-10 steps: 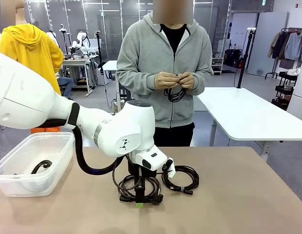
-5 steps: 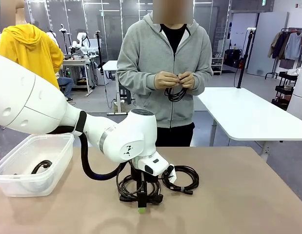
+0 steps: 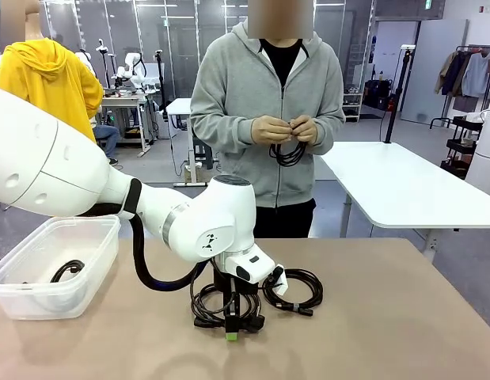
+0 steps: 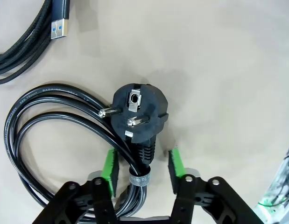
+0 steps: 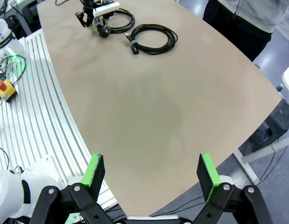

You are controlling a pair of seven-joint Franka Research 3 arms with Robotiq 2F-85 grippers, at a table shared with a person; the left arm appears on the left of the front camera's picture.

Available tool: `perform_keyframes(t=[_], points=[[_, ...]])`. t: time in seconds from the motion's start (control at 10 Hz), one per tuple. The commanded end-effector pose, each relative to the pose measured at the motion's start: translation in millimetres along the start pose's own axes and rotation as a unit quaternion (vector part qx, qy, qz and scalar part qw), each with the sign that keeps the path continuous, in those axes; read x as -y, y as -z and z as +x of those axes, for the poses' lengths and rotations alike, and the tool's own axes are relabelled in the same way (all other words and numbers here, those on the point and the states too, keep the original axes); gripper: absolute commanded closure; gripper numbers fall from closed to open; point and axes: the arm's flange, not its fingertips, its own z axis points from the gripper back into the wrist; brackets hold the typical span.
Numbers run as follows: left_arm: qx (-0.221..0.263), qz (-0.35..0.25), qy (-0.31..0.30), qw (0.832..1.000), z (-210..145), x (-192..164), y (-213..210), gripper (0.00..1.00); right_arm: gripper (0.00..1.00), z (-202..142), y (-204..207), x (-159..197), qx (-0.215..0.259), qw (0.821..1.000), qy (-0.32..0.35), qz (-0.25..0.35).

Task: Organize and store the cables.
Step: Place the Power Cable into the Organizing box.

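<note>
My front camera sits on the robot's side, looking level across the tan tabletop [image 3: 387, 317] at the person in a grey hooded top [image 3: 264, 103]. The left wrist camera looks straight down from very close, with the green-padded left fingers [image 4: 110, 168] at its bottom edge. The right wrist camera hangs high and far back above the green-padded right fingers [image 5: 94, 170]. The black coiled cables [image 3: 296, 289], lower centre in front, sit upper left there.
</note>
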Motion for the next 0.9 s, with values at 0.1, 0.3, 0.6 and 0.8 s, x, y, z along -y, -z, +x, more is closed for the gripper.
perform_keyframes(t=[0.1,0.3,0.6,0.8], points=[[-0.013,0.001,0.004,1.000,0.7,-1.2,-6.3,0.96,0.00,0.7,-0.3,-2.5,0.006,1.000,-0.002,0.001],[-0.015,-0.001,0.001,1.000,-1.0,-1.3,-6.7,1.00,0.00,0.7,-0.3,-2.5,0.006,1.000,-0.002,0.001],[-0.013,0.007,0.004,1.000,-3.2,-0.3,-26.1,1.00,0.00,0.7,-0.3,-2.5,0.006,1.000,-0.002,0.001],[-0.005,0.011,0.036,0.999,-6.7,6.1,-74.3,1.00,0.00,0.7,-0.3,-2.5,0.006,1.000,-0.002,0.001]])
